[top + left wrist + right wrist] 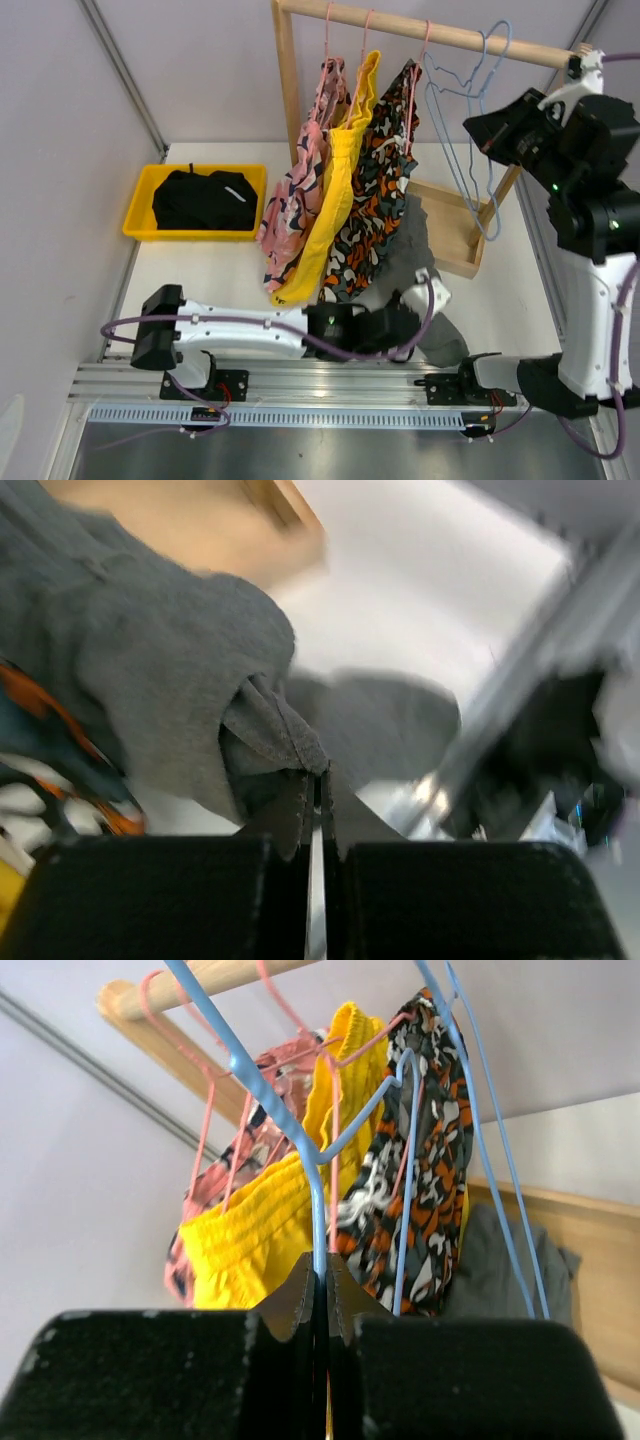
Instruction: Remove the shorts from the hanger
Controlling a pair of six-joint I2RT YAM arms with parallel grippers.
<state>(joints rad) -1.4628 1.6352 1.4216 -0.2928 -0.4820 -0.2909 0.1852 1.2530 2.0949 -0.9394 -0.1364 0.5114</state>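
**Grey shorts [150, 680].** They are off the rack. One fold is clamped between the fingers of the left gripper [315, 780], which are together on the cloth. The rest of the cloth bunches up and to the left of those fingers and trails onto the white table [200, 270] beyond them.

**Hanging shorts.** Three pairs hang on pink hangers from the wooden rod [450, 35], beyond and to the left of the left fingers:
- pink shark-print shorts [300, 190]
- yellow shorts [335, 200]
- camouflage shorts [385, 190]

In the left wrist view, the camouflage print shows at the far left, behind the grey cloth.

**Black shorts [200, 198].** They lie in the yellow bin [190, 235], well apart from both grippers at the far left of the table.

**Right gripper [320, 1270].** It is raised near the right end of the rod. Its fingers are pressed together on the wire of a bare blue hanger [240, 1062], which rises from between the fingertips up toward the rod. The yellow and camouflage shorts hang just behind that wire.
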